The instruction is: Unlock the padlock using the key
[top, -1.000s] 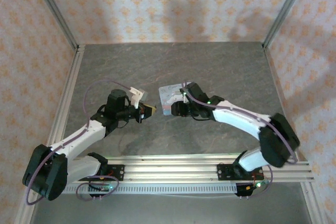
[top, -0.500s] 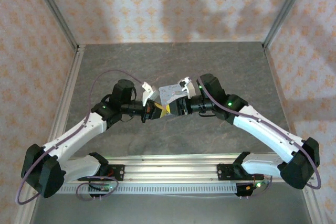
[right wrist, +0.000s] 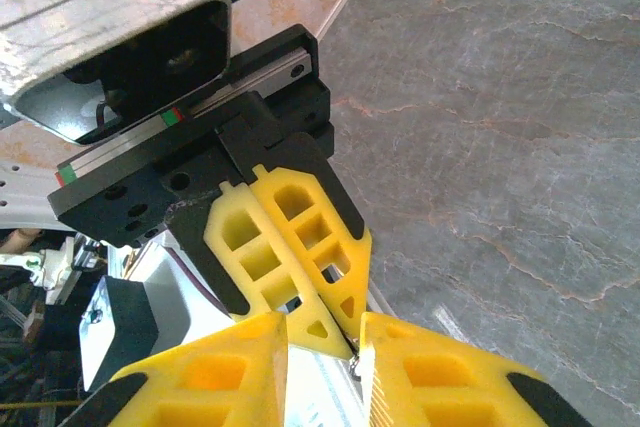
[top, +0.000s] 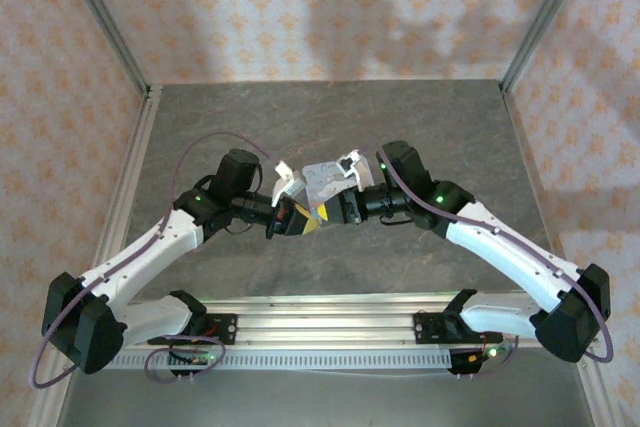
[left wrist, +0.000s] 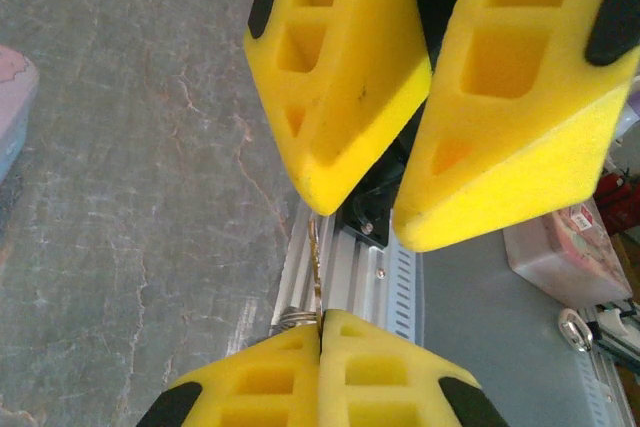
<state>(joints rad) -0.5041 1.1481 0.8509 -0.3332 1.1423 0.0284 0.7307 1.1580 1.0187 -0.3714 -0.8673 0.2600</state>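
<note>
The left pincer (left wrist: pixel 320 352) is clamped shut on the key (left wrist: pixel 318 257), a thin pale strip that projects from the seam between its fingertips. Both hang over the tabletop (top: pixel 420 137), just beyond the middle of the rail (top: pixel 400 309). The right pincer (left wrist: pixel 370 227) faces it tip to tip, also just beyond the rail's middle, with its jaws a little apart. The dark body seen between those jaws is a black mount on the rail behind; no padlock shows between them. Treat both parts as light, rigid, smooth metal. The key can twist or slip, so hold it at the bow with its flat faces against the pads. Hold the padlock by its body and leave the keyway clear. The keyway, shackle and bow are hidden, and from above both parts are too small to make out.
</note>
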